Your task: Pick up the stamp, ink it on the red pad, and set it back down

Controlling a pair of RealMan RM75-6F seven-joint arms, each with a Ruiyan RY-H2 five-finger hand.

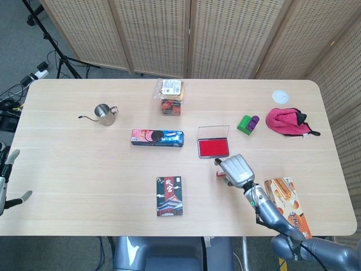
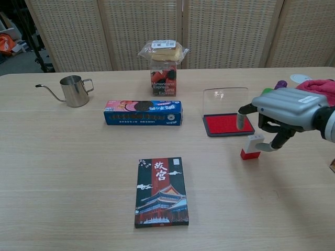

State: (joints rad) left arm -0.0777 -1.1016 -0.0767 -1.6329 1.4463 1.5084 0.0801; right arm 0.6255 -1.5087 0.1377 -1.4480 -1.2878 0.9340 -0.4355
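- The stamp, white-topped with a red base, stands upright on the table, just in front of the open red ink pad and apart from it. The right hand is just to the right of it, fingers curled downward and spread, holding nothing; one fingertip looks very near the stamp's top edge, though I cannot tell if it touches.
- Risk 1: closing off-centre could tip the small stamp, since it looks light and narrow-based.
- Risk 2: the forefinger hangs over the pad's near edge, so a careless descent might smear ink or nudge the pad.
- Risk 3: in the head view the hand hides most of the stamp, making alignment hard to judge.
- The left hand sits at the table's far left edge, fingers apart and empty.
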